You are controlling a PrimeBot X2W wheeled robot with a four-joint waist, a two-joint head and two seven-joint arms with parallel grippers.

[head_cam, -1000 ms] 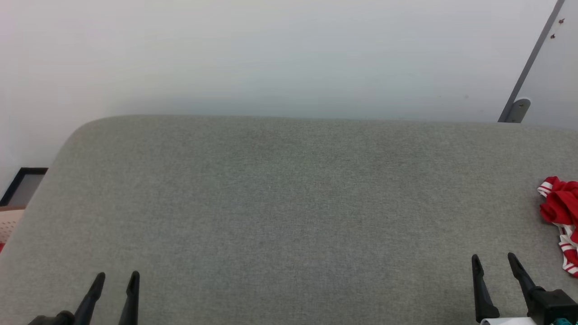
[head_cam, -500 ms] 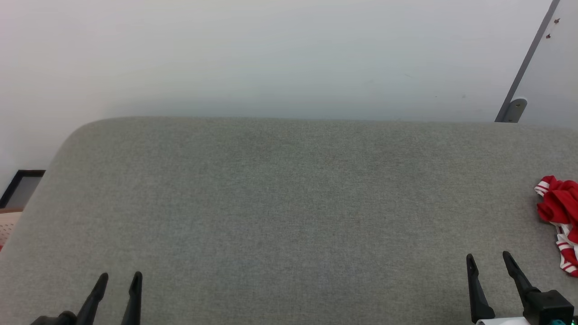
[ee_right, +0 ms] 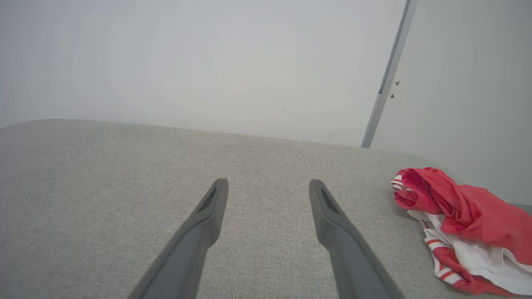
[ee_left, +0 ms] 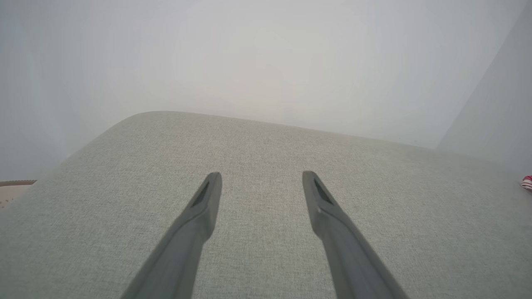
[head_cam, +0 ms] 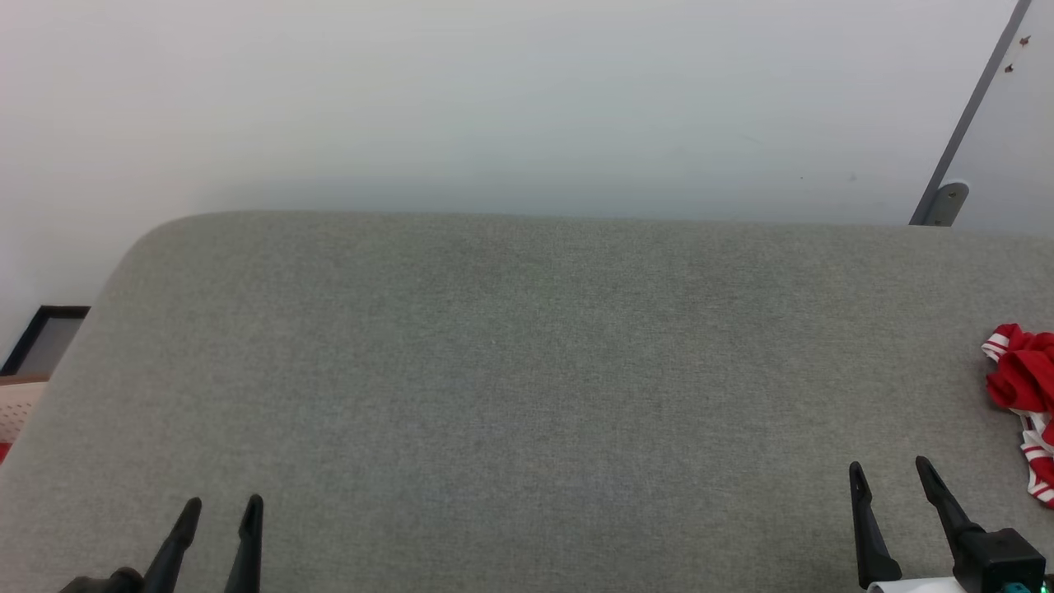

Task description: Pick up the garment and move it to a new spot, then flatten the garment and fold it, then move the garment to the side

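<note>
— Starting from the left fingers (head_cam: 247, 535): how do they stand?

— Spread wide, nothing between them. They hang over the near left part of the grey fabric surface (head_cam: 527, 371), tips pointing toward its far edge. In the left wrist view the left fingers (ee_left: 195, 224) have only bare grey weave beneath and between them.

— And the right fingers (head_cam: 869, 523)?

— Just as wide apart, and also empty. They sit over the near right part of the surface. The right wrist view shows the right fingers (ee_right: 199, 232) above plain fabric, touching no cloth.

— Where is the garment (head_cam: 1025, 383)?

— Crumpled in a heap at the right edge of the surface, to the right of the right fingers and a little farther back, apart from them. In the right wrist view the garment (ee_right: 461, 216) is a red bunch on top with white cloth and red-white striped trim spilling out beneath. No lettering can be read in that state. A sliver of it shows at the right border of the left wrist view (ee_left: 528, 182).

— What lies beyond the surface?

— A pale wall (head_cam: 494, 99) behind the far edge, with a grey slanted strip (head_cam: 963, 123) at the far right corner. Off the left edge sit a dark frame (head_cam: 41, 338) and a corner of a beige perforated basket (head_cam: 15, 403).
</note>
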